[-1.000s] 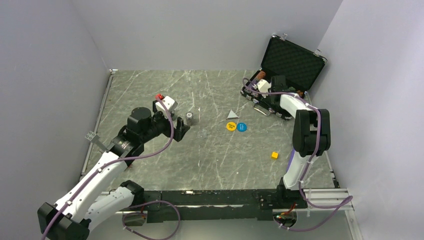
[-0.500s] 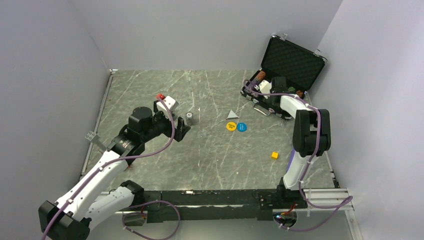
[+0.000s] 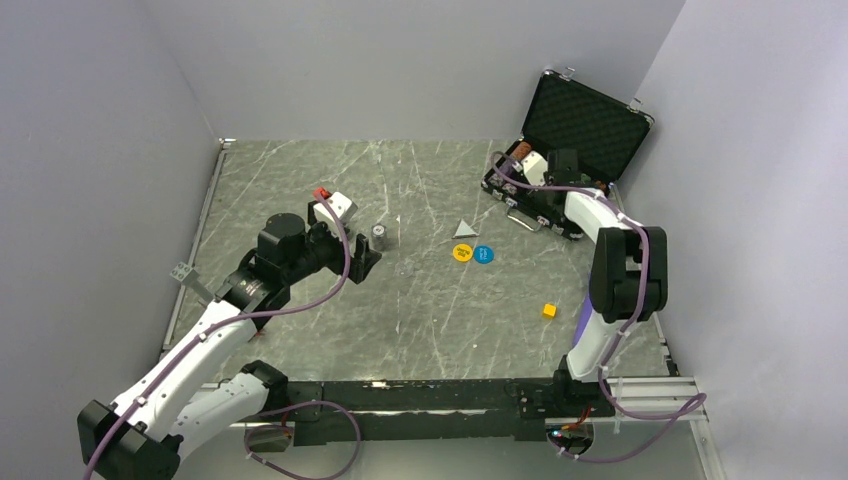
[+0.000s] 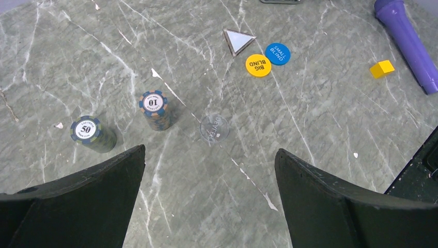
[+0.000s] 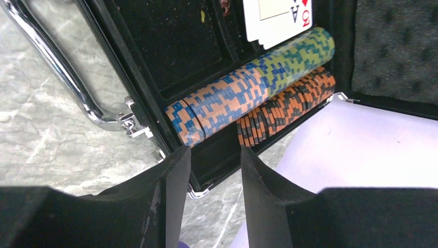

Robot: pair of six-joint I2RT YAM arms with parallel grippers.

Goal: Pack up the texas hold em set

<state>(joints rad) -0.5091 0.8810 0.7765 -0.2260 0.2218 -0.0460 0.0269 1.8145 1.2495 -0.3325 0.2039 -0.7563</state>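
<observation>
Two small grey chip stacks, one marked 10 (image 4: 155, 109) and one marked 50 (image 4: 90, 133), stand on the counter (image 4: 320, 129) left of centre in the left wrist view; from above only one can be made out. The left jaws are spread wide and empty. A yellow disc (image 4: 257, 65) and a blue disc (image 4: 277, 53) touch. At upper right from above, the black briefcase (image 3: 585, 120) stands open, its base largely hidden by the right arm. The right jaws are slightly parted with nothing between, beside the chip rows (image 5: 248, 93). The cards (image 5: 276, 15) are cut off by the frame's top edge.
</observation>
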